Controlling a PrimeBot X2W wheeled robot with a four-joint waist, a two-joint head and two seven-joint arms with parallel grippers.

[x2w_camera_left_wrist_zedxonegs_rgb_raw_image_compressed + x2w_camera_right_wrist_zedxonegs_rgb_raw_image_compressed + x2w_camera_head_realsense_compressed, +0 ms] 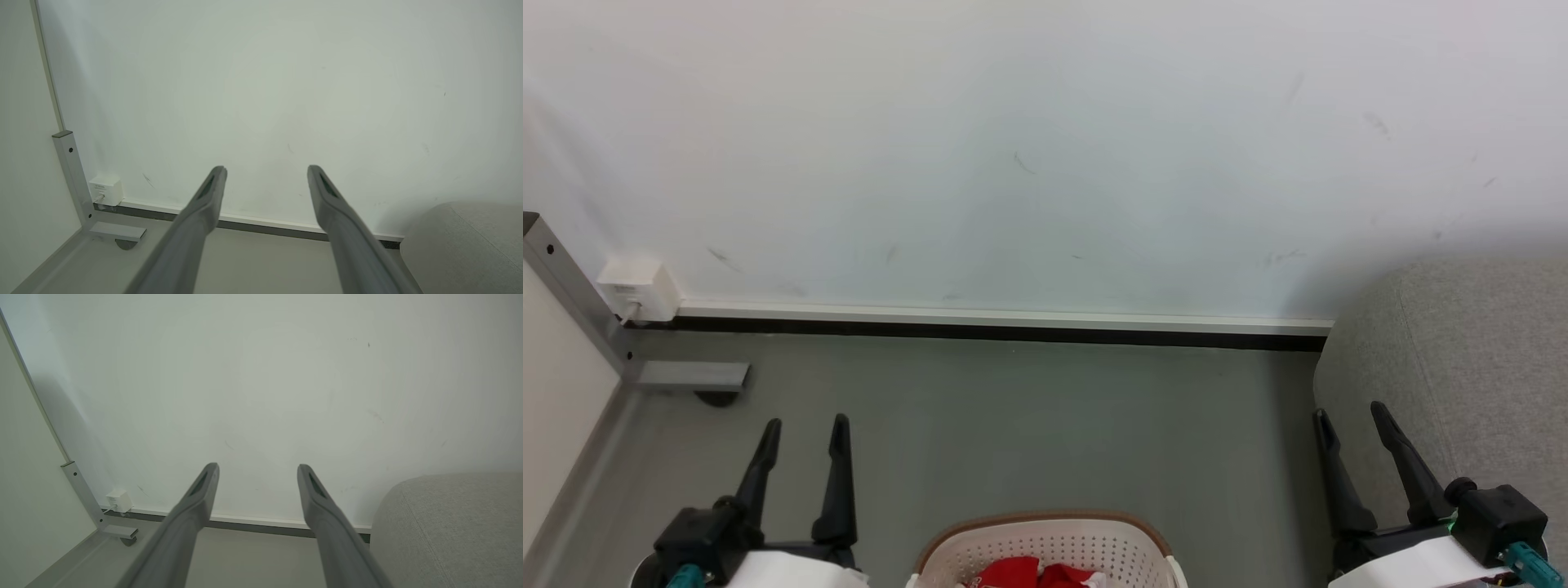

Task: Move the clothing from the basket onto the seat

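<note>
Both the left pincer (806,421) and the right pincer (1349,410) stood spread and empty. Between them, on the floor (1013,425), the basket (1045,539) held the clothing (1037,574), likely soft, light and limp, best pinched at a raised fold. The seat (1462,367) stood just beside the right pincer; nothing seemed in the way between them.

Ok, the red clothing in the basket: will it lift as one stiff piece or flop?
Probably floppy: the clothing lies bunched in soft folds inside the basket, so it should drape and trail from one pinch. Likely light too; the basket could shift if fabric snags its perforated wall.
</note>
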